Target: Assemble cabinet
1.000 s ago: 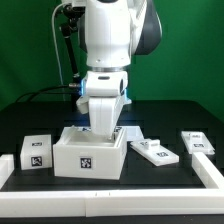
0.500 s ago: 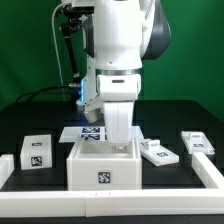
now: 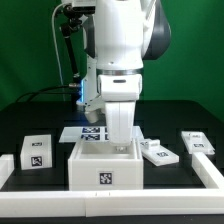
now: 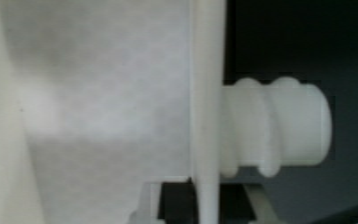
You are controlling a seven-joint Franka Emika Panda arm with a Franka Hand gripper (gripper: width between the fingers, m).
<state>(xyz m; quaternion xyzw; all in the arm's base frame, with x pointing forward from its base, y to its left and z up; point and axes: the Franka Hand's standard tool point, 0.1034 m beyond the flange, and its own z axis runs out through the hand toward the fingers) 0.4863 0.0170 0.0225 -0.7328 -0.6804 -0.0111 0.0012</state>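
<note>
The cabinet (image 3: 105, 166) stands at the near centre of the worktop (image 3: 40, 112). The fingers (image 3: 120, 142) are narrow and seem to pinch its thin far wall. It is best to grip firmly and move it slowly, so that it does not tilt.

Exterior view front-on, slightly raised (mid-distance), wrist view extremely close — both catch the cabinet (image 3: 105, 165)

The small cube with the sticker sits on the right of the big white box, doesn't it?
Not quite. The small cube with the sticker sits on the left of the big white box, not the right. The exterior view shows it.
</note>
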